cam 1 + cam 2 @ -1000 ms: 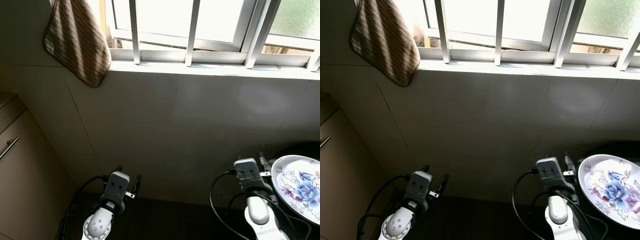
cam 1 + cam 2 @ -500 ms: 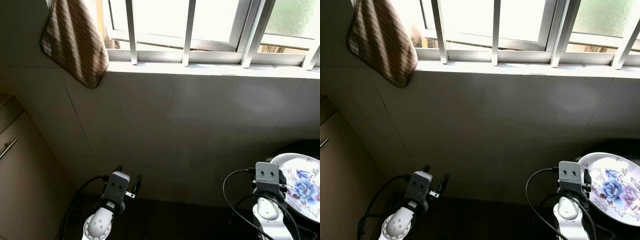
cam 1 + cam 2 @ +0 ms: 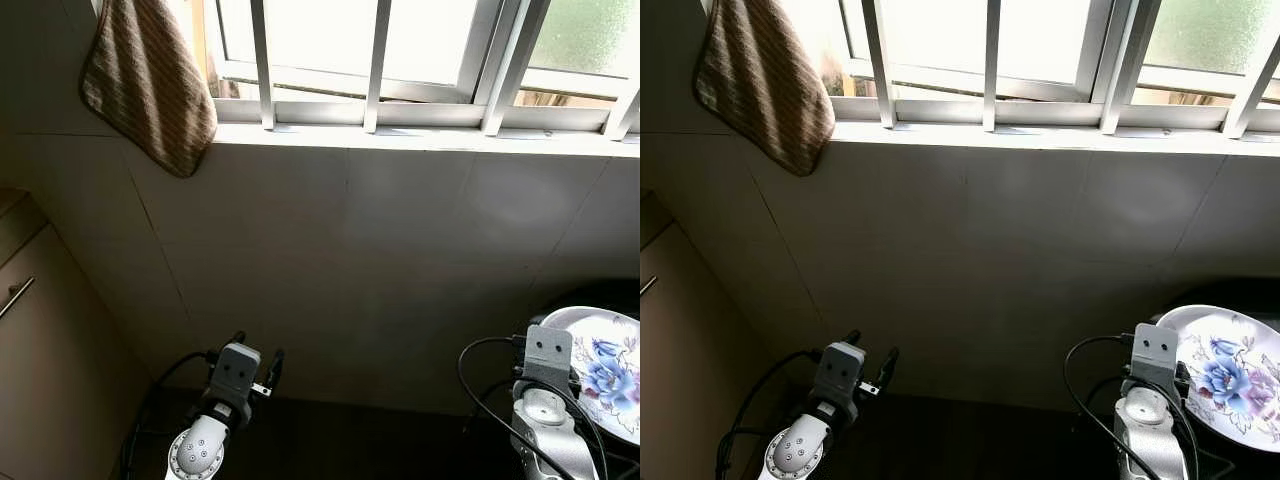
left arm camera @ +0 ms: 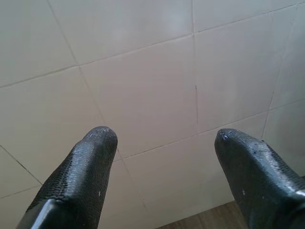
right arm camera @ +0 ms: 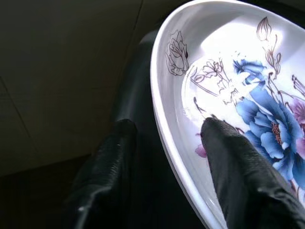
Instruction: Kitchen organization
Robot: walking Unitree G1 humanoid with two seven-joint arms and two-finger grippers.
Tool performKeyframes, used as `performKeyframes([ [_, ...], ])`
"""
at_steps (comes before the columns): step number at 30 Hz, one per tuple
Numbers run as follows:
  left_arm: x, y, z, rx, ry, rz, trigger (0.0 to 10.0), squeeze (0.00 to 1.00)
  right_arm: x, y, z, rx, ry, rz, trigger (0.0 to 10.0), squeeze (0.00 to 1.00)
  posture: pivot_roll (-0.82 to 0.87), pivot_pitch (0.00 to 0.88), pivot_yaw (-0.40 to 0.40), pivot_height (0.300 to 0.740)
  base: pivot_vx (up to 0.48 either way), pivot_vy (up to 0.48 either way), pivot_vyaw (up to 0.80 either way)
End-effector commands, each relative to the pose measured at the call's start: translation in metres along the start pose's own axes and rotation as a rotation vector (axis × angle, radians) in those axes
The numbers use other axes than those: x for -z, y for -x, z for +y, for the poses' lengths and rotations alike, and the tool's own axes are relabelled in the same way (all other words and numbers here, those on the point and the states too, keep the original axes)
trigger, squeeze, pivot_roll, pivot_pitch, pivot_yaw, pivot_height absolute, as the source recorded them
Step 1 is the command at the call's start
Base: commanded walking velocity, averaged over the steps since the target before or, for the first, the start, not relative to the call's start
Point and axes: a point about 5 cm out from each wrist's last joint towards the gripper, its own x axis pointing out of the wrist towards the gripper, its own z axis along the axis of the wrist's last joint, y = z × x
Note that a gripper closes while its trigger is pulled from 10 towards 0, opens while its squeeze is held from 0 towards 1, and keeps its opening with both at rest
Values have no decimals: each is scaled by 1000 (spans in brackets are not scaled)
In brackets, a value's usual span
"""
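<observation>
Dark countertop (image 3: 330, 440) below the tiled wall, floral plate (image 3: 610, 370) at right.

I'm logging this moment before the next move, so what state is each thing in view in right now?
Floral plate: tilted, its rim between the right gripper's fingers.
Right gripper: one finger over the plate's face, the other behind its rim, not yet closed on it.
Left gripper: open, empty, pointing at the tiled wall.
Striped towel: hanging at the window's left end.
Window: barred, bright with daylight.
</observation>
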Motion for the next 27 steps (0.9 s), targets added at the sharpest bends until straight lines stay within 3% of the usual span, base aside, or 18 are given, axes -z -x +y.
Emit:
performKeyframes([
  [1,-1,0,0,-7,5,-8,10000,0,-1,1,0,8,4,39,7451,0,41,0,-25,740,0,0,0],
  [2,-2,0,0,-7,6,-8,10000,0,0,1,1,5,-13,72,4745,0,41,0,-26,740,0,0,0],
  [3,-2,0,0,-7,6,-8,10000,0,0,1,1,5,-13,72,4745,0,41,0,-26,740,0,0,0],
  [4,-2,0,0,-7,7,-9,10000,0,1,1,1,3,-11,87,549,0,42,0,-29,740,0,0,0],
  [7,-2,0,-1,-8,8,-9,10000,0,2,1,1,2,-6,97,549,0,42,0,-29,740,0,0,0],
  [8,-2,0,-1,-8,10,-10,10000,0,3,1,1,0,45,105,0,0,41,0,-32,740,0,0,0],
  [10,-2,0,-1,-9,12,-12,10000,0,1,3,-1,18,128,85,0,0,42,0,-33,740,0,0,0],
  [15,-3,0,-2,-9,15,-13,10000,0,-6,5,-1,27,162,60,0,0,40,0,-32,740,0,0,0],
  [20,-3,0,-2,-9,17,-13,10000,0,-16,8,3,1,173,-7,0,0,39,0,-33,740,0,0,0],
  [27,-3,-1,-2,-11,18,-15,10000,0,-34,15,8,4,270,-176,0,0,41,0,-33,740,0,0,0],
])
